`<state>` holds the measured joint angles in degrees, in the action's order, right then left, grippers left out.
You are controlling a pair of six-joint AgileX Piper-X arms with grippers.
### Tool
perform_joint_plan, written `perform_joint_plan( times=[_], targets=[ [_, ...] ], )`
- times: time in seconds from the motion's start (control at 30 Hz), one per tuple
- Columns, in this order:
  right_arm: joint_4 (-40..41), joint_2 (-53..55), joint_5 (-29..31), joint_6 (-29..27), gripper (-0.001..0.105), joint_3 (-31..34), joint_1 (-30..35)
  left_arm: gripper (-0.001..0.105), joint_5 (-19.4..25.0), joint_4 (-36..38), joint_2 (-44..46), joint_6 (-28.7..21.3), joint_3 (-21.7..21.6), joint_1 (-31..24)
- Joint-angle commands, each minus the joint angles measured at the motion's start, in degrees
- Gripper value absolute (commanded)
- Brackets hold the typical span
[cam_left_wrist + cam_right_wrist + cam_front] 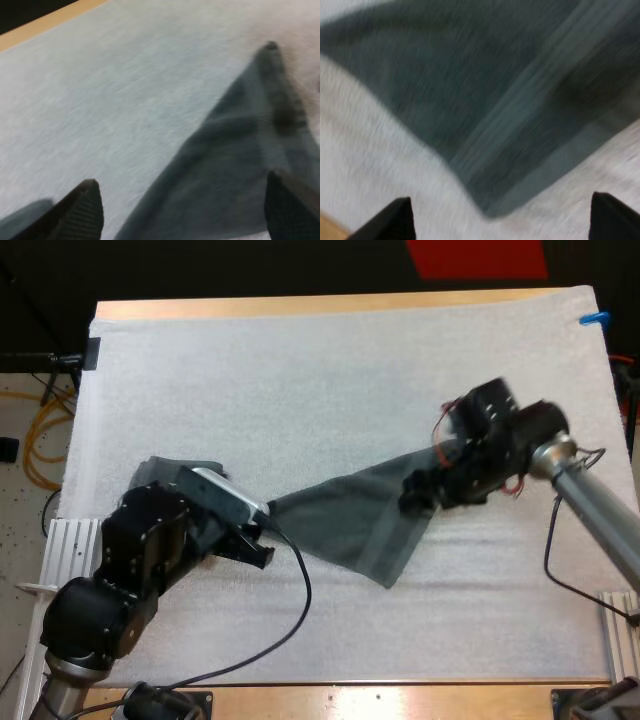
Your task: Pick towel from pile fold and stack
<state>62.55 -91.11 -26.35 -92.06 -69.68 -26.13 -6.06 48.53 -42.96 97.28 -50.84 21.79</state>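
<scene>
The wooden tabletop (330, 305) carries a white mat (300, 390) that covers nearly all of it, leaving bare strips along the far and near edges. One dark grey-green towel (360, 520) lies flat on the mat, about midway between the left and right edges and somewhat nearer the near edge than the far one. It runs as a slanted band: a narrow corner points toward the left edge and the broad end toward the right edge, with one corner dipping toward the near edge. A band of a different shade runs across the broad end. A smaller dark grey-green bundle (172, 469), largely hidden behind the left arm, sits close to the left edge. The left pincer (258, 548) is high over the towel's narrow corner; in its wrist view the two fingers (82, 210) stand wide apart, clear of the cloth that lies on the mat between and beyond them. The right pincer (415, 498) is over the broad end; its fingers (395, 220) are likewise spread wide, gripping nothing, with the towel's lower corner just beyond them.
</scene>
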Motion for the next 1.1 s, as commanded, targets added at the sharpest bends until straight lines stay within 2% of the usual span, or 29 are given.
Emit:
perform_joint_plan(
  times=[0.0, 0.1, 0.23, 0.3, 0.37, 0.5, 0.77, 1.07],
  targets=[
    [0.72, 0.98, -0.83, 0.63, 0.068, 0.71, -1.16, 0.065, 1.1, 0.47, 0.35, 0.94, -0.37, -0.83],
    [-1.63, 2.88, -0.83, 4.44, 0.068, 5.19, -4.29, 0.065, 1.22, 2.48, 0.35, 0.95, -0.37, -5.61],
    [-8.69, 5.53, -0.83, 12.14, 0.068, 12.3, -7.87, 0.065, 1.05, 4.94, 0.35, -0.81, -0.37, -15.0],
    [-11.91, 6.82, -0.83, 15.91, 0.068, 14.64, -9.04, 0.065, 0.87, 5.45, 0.35, -1.37, -0.37, -17.88],
    [-15.66, 8.12, -0.83, 20.47, 0.068, 17.32, -10.65, 0.065, -1.5, 5.46, 0.35, -1.38, -0.37, -20.79],
    [-21.44, 8.82, -0.83, 27.37, 0.068, 21.01, -13.02, 0.065, -3.16, 5.65, 0.35, -1.38, -0.37, -21.87],
    [-42.81, 8.81, -0.86, 47.29, 0.068, 31.73, -13.49, 0.065, -5.32, 7.35, 0.35, -1.38, -0.37, -21.79],
    [-55.11, 8.33, -0.43, 56.49, 0.068, 38.94, -13.49, 0.065, -9.63, 7.35, 0.35, -1.38, -0.37, -21.79]
  ],
)
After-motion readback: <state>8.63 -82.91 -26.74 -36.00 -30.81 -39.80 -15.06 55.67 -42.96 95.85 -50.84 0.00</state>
